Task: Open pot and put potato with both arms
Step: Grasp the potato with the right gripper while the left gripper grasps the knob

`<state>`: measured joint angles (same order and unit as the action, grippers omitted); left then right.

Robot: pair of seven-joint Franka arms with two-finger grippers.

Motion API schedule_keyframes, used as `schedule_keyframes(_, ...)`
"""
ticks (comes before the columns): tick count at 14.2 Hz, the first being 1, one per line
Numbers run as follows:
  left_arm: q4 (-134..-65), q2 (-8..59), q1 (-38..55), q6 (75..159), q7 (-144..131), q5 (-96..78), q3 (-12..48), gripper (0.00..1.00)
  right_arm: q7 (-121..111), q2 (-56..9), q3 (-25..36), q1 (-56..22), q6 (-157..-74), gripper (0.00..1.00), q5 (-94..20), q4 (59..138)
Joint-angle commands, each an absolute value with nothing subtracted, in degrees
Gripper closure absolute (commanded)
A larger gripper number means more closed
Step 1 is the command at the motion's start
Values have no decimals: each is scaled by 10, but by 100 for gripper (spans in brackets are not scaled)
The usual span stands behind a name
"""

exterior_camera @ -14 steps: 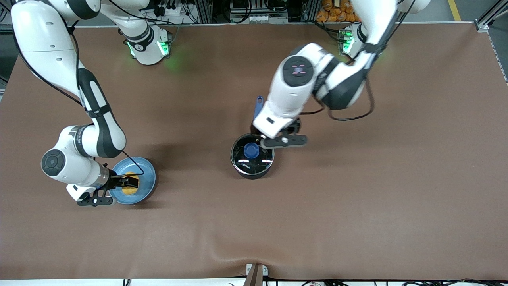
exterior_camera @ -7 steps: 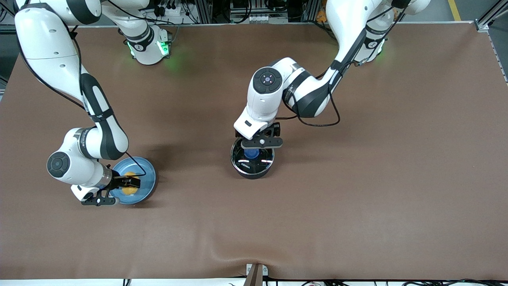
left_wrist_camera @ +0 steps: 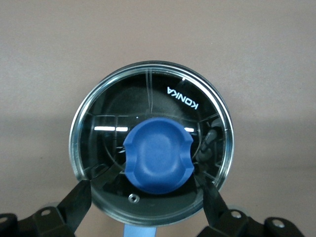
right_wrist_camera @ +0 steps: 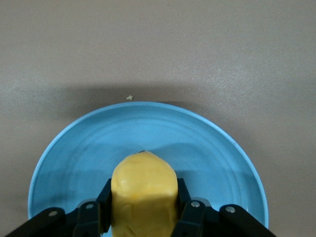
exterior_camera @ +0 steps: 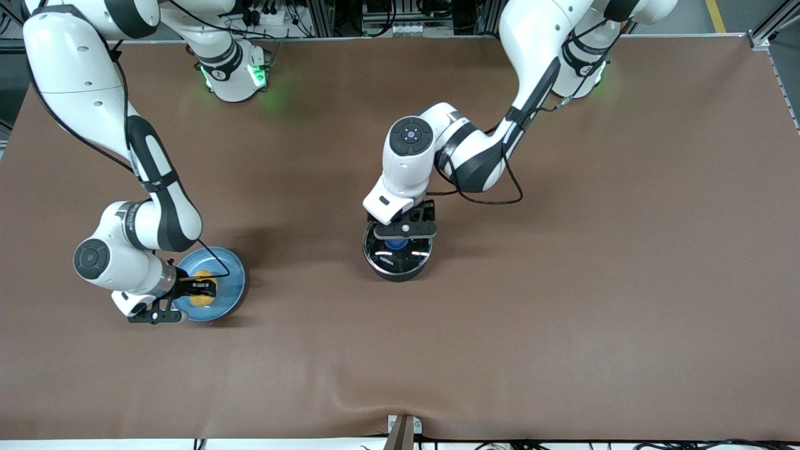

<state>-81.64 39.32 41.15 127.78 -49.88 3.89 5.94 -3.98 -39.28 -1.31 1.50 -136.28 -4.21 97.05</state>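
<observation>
Two grippers are at work, and I start with the left gripper [exterior_camera: 400, 240]: it hangs directly over the pot [exterior_camera: 397, 253], fingers [left_wrist_camera: 74, 205] spread wide on either side of the blue knob [left_wrist_camera: 157, 154] of the glass lid [left_wrist_camera: 148, 103], not yet touching it. A second ago that gripper sat off the rim toward the left arm's end of the table; half a second ago it was nearly centred, and now it is squarely over the knob and lower. I judge the approach is done and the next thing I need is a short descent and a closing pinch on the knob. The lid is still seated, so the pot is not yet open.

The pot stands near the middle of the table. Its handle [left_wrist_camera: 140, 230] shows only as a sliver under the gripper in the left wrist view; earlier it ran from the pot toward the robots' bases, and the pot has not shifted, so I take that as its long axis.

The right gripper [exterior_camera: 201, 290] is down on the blue plate [exterior_camera: 232, 275] at the right arm's end of the table, its fingers [right_wrist_camera: 190, 210] pressed against both flanks of the potato [right_wrist_camera: 143, 195]. It has closed about halfway over the last second. The potato rests on the plate, its long axis running along the gripper's reach, between the fingers. I judge it gripped and ready to lift once the lid is off.
</observation>
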Motion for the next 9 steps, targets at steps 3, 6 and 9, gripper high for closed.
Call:
schedule_keyframes(3, -794, 420, 422, 1297, -512, 57, 47, 0, -41, -379, -16, 8, -1357, 83, -49, 962)
schedule_keyframes(6, -791, 428, 439, 1302, -512, 56, 26, 0, -40, -369, -18, 4, -1337, 82, -50, 950)
schedule_keyframes(9, -788, 438, 449, 1318, -526, 56, 14, 0, -38, -352, -18, 2, -1337, 82, -53, 949)
